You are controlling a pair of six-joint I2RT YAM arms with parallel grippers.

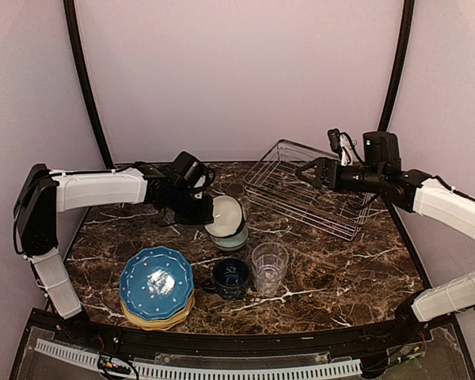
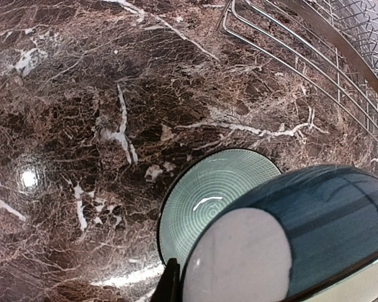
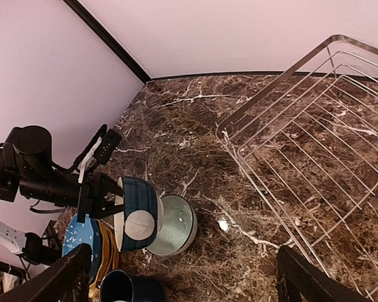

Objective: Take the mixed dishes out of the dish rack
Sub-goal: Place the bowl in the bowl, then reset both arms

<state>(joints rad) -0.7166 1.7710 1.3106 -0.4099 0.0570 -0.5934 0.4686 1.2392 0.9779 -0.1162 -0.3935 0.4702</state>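
The left end effector (image 1: 199, 207) grips the rim of a blue bowl (image 2: 315, 214), tilted just above a green bowl (image 2: 208, 189) on the bench (image 1: 340, 269); they may touch. The right end effector (image 1: 307, 172) hangs wide open over the dish rack (image 1: 317, 198) at far right. Near left stand a blue dotted plate (image 1: 156, 283), navy mug (image 1: 231, 277) and clear tumbler (image 1: 269, 267).

Tilted blue bowl (image 3: 140, 200) over green bowl (image 3: 175, 228), near wire rack (image 1: 305, 194)
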